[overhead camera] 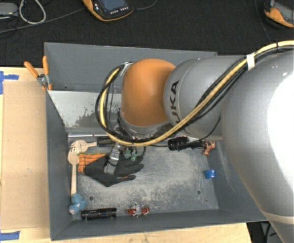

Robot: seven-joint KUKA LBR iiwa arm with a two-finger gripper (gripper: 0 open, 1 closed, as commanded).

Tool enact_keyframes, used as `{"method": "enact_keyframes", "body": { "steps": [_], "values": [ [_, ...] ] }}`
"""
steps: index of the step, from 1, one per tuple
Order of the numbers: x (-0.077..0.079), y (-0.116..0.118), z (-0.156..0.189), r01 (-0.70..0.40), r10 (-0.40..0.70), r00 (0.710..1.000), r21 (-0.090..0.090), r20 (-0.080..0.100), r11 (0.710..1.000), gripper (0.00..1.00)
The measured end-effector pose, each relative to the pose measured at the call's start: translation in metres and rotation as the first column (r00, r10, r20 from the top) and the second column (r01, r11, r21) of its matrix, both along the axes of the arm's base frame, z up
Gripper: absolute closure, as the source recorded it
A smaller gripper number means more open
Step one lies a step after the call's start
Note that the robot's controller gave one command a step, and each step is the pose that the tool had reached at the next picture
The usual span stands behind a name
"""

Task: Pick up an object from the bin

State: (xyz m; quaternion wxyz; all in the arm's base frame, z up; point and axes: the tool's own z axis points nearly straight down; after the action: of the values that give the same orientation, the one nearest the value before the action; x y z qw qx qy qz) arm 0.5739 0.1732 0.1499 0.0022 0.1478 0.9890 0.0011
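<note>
Left of centre in the frame, below the arm's orange cover (144,92), the gripper (115,158) hangs low inside the grey bin (173,189). It sits right at the upper edge of a black glove (111,175) — touching it or just above, I can't say from this angle. Whether the claw is apart or together I cannot tell; the wrist and its cables hide that. Nothing is visibly gripped.

Progress, as I judge it: the gripper is down at a thing, but grasp and lift are not yet done. The glove lies flat on the bin floor. Left to do: close on it and raise it clear of the walls.

The glove itself: limp dark fabric, crumpled, in the left half of the bin, with stubby finger shapes pointing toward the right of the frame. It looks soft and would likely sag when raised.

Neighbours: the orange (92,159) at its upper left edge is the glove's own striped cuff, not a separate thing. A wooden spoon (74,161) lies just beside, along the left wall. A black marker (99,213) at the bottom and a small blue piece (209,174) at the right are well apart.
</note>
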Motion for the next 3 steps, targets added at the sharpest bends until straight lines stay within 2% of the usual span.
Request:
{"method": "enact_keyframes", "body": {
  "steps": [1, 2, 3],
  "values": [
    [-0.012, -0.002, -0.016, -0.050, 0.050, 0.999, -0.001, -0.007, 0.999, 0.00],
    [-0.015, 0.002, -0.056, 0.047, -0.047, 0.999, 0.001, -0.003, 0.999, 0.00],
    [-0.011, -0.018, -0.078, -0.059, 0.059, 0.998, 0.001, -0.001, 0.998, 1.00]
  ]
}}
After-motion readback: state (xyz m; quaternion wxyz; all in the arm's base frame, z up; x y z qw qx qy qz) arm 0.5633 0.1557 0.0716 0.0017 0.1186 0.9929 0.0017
